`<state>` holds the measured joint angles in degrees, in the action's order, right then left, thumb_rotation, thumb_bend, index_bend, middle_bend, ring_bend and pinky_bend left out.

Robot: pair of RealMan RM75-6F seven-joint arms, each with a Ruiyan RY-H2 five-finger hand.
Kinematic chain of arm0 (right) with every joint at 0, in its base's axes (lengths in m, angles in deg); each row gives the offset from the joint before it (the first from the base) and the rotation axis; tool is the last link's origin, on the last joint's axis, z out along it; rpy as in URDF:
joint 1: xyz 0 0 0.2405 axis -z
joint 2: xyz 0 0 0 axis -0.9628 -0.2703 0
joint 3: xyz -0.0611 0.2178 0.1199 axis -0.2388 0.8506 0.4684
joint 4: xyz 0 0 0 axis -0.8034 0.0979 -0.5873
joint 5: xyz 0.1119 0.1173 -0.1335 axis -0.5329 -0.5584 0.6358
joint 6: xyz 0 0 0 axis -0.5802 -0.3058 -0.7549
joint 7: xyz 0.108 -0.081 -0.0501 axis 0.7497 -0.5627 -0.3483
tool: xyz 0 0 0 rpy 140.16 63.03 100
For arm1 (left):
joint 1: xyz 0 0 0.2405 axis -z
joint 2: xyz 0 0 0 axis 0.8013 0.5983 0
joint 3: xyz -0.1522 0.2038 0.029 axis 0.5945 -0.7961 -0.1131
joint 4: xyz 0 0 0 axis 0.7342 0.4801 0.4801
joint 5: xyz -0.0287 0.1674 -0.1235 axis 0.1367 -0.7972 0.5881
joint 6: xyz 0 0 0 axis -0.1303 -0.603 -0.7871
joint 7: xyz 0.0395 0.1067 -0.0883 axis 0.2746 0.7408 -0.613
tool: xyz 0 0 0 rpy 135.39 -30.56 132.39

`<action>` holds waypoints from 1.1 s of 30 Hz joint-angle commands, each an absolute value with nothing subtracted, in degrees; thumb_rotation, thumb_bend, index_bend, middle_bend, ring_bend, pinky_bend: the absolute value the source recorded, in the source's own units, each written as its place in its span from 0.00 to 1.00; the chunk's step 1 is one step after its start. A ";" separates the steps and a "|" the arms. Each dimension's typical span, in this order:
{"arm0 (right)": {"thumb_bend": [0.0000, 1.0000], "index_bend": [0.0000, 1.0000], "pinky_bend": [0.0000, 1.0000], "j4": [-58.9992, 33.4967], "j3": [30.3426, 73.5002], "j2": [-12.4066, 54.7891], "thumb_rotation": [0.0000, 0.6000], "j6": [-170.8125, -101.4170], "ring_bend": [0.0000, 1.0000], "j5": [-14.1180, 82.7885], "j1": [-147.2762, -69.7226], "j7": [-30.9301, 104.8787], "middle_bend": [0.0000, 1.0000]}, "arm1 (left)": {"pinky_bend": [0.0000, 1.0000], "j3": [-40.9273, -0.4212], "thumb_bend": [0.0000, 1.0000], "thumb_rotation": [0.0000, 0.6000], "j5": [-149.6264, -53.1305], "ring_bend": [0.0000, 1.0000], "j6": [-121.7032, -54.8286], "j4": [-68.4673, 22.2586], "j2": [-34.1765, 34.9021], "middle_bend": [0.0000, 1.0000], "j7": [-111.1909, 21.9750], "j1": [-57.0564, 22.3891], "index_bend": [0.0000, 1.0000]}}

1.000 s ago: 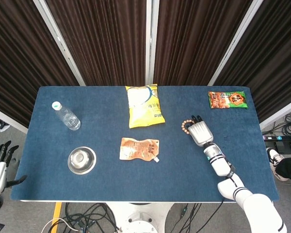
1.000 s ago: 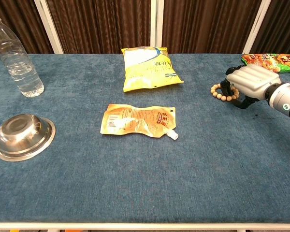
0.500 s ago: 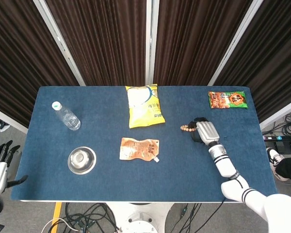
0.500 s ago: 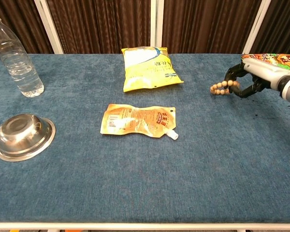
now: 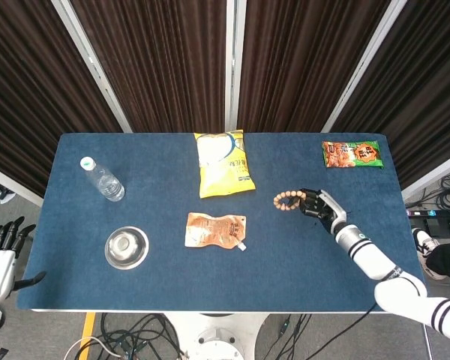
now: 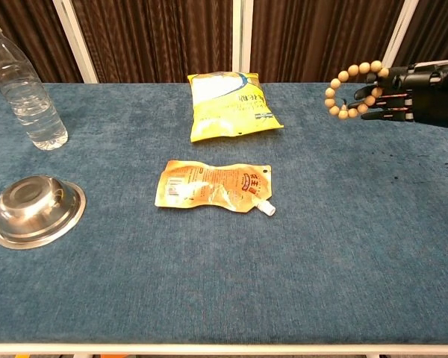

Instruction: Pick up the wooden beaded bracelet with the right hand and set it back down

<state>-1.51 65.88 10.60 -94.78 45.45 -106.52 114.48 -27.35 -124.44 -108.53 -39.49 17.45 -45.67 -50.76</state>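
bracelet point(image 6: 352, 90) lifted off the counter point(image 6: 209, 261) since a second ago, right hand point(image 6: 414, 91) fingers clamped on its 3 o'clock side. pickup done, set-down remains.

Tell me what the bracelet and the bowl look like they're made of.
Bracelet, held up by the right robot hand: pale tan round beads with a matte look, probably unvarnished wood. Bowl: silvery with bright reflections, likely stainless steel.
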 commanded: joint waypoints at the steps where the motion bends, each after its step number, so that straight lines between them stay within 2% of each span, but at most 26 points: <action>1: 0.68 0.63 0.00 5.64 69.23 5.11 1.00 -86.23 0.21 54.08 -103.30 127.62 0.54 | 0.04 -27.47 0.00 1.00 -124.64 0.00 -108.47 -39.56 17.54 0.01 -45.69 -50.72 0.15; 7: 0.62 0.63 0.00 7.00 66.15 4.27 1.00 -85.63 0.25 57.79 -104.91 134.02 0.59 | 0.04 -27.45 0.00 1.00 -124.28 0.00 -107.42 -39.92 17.64 0.01 -45.40 -50.21 0.15; 12: 0.45 0.66 0.00 7.84 62.81 4.37 0.99 -86.98 0.27 61.05 -106.77 140.21 0.62 | 0.04 -27.45 0.00 1.00 -124.35 0.00 -106.70 -40.21 17.88 0.01 -45.42 -49.70 0.15; 19: 0.33 0.73 0.00 5.98 54.27 3.74 0.92 -91.36 0.32 67.66 -112.38 148.07 0.66 | 0.04 -27.57 0.00 1.00 -124.33 0.00 -106.07 -40.49 18.39 0.01 -45.94 -49.37 0.15; 21: 0.26 0.75 0.00 5.41 52.18 3.44 0.89 -92.83 0.32 68.81 -113.98 150.24 0.67 | 0.04 -27.60 0.00 1.00 -124.34 0.00 -105.81 -40.66 18.45 0.01 -45.92 -49.21 0.15; 24: 0.15 0.77 0.00 4.56 49.08 3.25 0.85 -97.36 0.32 70.57 -115.87 154.85 0.67 | 0.04 -27.59 0.00 1.00 -124.41 0.00 -105.75 -40.81 18.36 0.01 -45.71 -49.06 0.15; 28: 0.05 0.79 0.00 2.18 44.37 3.60 0.81 -106.33 0.33 74.86 -117.94 162.40 0.68 | 0.04 -27.60 0.00 1.00 -124.20 0.00 -105.57 -40.99 18.37 0.01 -45.45 -48.97 0.15; 30: 0.01 0.79 0.00 0.67 42.31 4.17 0.73 -110.19 0.33 76.74 -118.77 165.34 0.68 | 0.04 -27.65 0.00 1.00 -124.23 0.00 -105.67 -41.12 18.34 0.01 -45.36 -49.01 0.15; 33: 0.00 0.79 0.00 -2.03 39.50 5.57 0.62 -115.64 0.33 78.74 -119.93 168.71 0.69 | 0.04 -27.75 0.00 1.00 -124.21 0.00 -105.88 -41.19 18.44 0.01 -45.49 -49.17 0.15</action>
